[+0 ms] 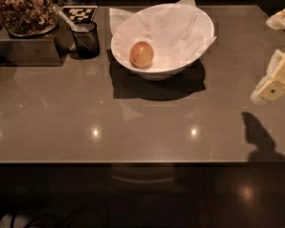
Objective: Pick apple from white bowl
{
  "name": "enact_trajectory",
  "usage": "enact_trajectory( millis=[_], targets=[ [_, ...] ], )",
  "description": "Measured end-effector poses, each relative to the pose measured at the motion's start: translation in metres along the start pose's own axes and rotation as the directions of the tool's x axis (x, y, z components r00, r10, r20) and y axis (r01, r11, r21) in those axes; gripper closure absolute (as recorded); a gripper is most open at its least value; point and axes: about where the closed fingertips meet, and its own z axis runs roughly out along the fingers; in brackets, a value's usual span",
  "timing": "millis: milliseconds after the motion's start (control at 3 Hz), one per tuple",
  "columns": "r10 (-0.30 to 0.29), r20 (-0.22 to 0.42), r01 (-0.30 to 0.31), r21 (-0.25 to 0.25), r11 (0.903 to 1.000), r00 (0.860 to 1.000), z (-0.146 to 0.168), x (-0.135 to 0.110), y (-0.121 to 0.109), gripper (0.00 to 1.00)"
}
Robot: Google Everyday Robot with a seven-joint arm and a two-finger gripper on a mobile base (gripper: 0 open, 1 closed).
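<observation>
The apple (141, 54), yellowish-orange with a reddish blush, lies in the left part of the white bowl (199, 30). The bowl is lined with crumpled white paper and stands at the back middle of the brown table. My gripper (274, 82), pale cream, hangs at the right edge of the view. It is well to the right of the bowl, above the table, and holds nothing. Its shadow (257, 136) falls on the table near the front edge.
A small dark cup (86, 40) stands just left of the bowl. A metal box topped with a heap of snacks (23, 13) sits at the back left, with a checkered marker tag (80, 13) behind the cup. The table's front edge (133, 162) runs across the lower view.
</observation>
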Motion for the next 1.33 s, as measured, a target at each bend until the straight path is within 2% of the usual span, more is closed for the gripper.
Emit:
enact_trajectory(
  millis=[333,667,1000,1333],
  targets=[
    [0.142,0.192,-0.149,0.022,0.9885,0.971,-0.003,-0.010,-0.036,0.00],
    [0.242,0.342,-0.246,-0.032,0.9686,0.908,0.003,-0.034,-0.075,0.00],
    [0.266,0.394,-0.255,-0.081,0.9635,0.880,0.012,-0.064,-0.109,0.00],
    [0.249,0.395,-0.232,-0.090,0.9685,0.884,0.024,-0.097,-0.132,0.00]
  ],
)
